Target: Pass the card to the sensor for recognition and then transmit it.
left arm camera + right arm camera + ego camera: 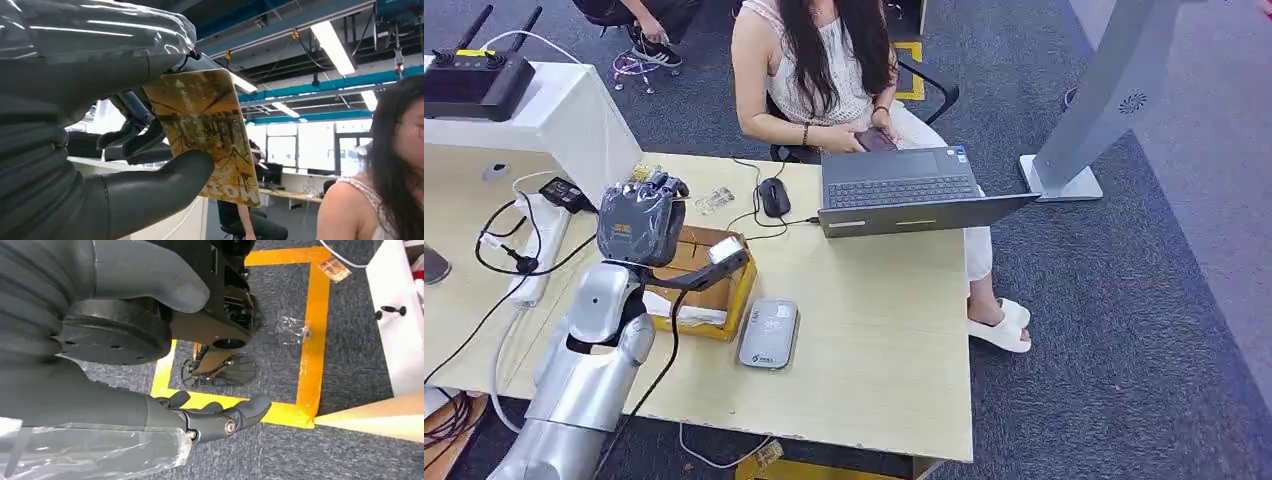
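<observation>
A pale wooden desk (pixel 864 330) stands on a dark grey carpet floor (pixel 1114 330) marked with yellow tape lines (pixel 312 330). Beside it on the left is a white cabinet (pixel 574 120). A grey metal stand with a flat base (pixel 1064 185) is near the desk corner. Overhead, long fluorescent lamps (pixel 332 47) hang between blue ceiling beams (pixel 320 85), and large bright windows (pixel 315 145) line the far wall.

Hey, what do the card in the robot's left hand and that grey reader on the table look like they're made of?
Card: looks like glossy printed plastic, a thin flat sheet with a golden picture and rounded corners, held by the left hand. Card reader: probably moulded plastic, smooth light grey shell with rounded edges; could be painted metal.
</observation>
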